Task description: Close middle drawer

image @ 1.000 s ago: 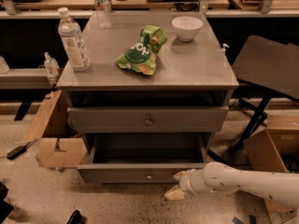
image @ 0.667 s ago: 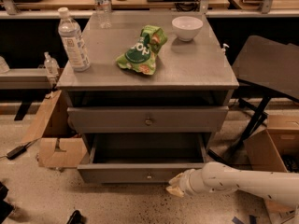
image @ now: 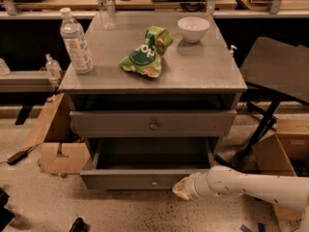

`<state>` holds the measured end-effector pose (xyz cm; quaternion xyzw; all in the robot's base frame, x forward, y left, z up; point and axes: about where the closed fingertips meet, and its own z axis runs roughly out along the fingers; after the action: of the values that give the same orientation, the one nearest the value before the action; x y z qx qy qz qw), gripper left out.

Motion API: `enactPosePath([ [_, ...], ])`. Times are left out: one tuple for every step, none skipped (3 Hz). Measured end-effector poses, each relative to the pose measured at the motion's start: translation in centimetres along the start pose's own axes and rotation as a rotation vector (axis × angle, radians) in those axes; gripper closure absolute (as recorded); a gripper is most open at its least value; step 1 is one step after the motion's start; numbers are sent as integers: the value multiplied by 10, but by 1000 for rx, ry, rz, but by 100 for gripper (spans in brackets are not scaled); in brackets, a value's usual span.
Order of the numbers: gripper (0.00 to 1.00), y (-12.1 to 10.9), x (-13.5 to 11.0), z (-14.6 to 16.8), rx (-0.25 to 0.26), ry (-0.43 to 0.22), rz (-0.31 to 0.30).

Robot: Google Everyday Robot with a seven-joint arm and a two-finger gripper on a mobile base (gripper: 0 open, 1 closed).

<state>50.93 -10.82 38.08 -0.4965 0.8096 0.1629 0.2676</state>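
The middle drawer [image: 120, 180] is seen pulled well out of the cabinet, low down, beneath the other drawer front [image: 111, 123] with its brighter knob. Its deep box is bare, so little weight is to be expected. It is judged to be stiff wood that will not flex under a push, and nothing fragile is carried in it. Some drag on the runners may be met.

The hand [image: 181, 187] is placed at the right part of the plain front panel, touching it or just beside it, to the right of the small central knob [image: 154, 181]. The hand is pressed together.

No grip is needed: a flat push on the panel is thought enough. A push nearer the knob would be preferred, since a wide drawer could be skewed and jammed by an off-centre push.

On the surface [image: 207, 71] above, a bottle [image: 76, 42], a green bag [image: 145, 53] and a bowl [image: 193, 29] are set. They could be shaken by a hard slam.
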Motion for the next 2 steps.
enactPosePath([
  [100, -28, -11, 8, 18, -3, -59],
  [100, -28, -11, 8, 19, -3, -59],
])
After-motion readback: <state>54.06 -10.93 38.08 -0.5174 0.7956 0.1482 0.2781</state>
